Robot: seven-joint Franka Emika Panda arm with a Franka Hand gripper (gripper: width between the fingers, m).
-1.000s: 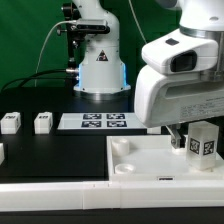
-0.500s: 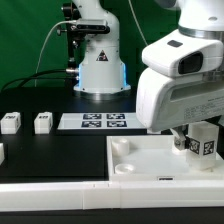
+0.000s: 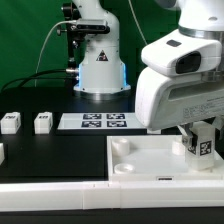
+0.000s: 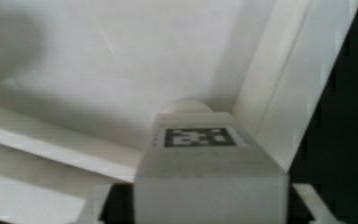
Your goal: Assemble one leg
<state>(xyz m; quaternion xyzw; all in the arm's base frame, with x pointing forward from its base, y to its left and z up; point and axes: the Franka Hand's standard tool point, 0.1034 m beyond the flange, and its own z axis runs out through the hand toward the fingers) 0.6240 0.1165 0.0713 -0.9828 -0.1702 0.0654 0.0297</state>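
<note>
Leg [image 3: 203,143] in our fingers [image 3: 196,146], which are closed on it, now stands upright in a corner of the tray-like part [image 3: 150,158] at the exterior view's right, so we judge seating in a corner socket is close.

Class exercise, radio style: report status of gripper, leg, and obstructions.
Gripper shut on the leg. Leg upright in the tray's corner at the exterior view's right. Nothing seen in the way.

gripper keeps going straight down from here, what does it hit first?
Most likely the white tray-like part. The gripper holds the leg upright in its corner on the exterior view's right, so the leg's lower end is already against it.
</note>
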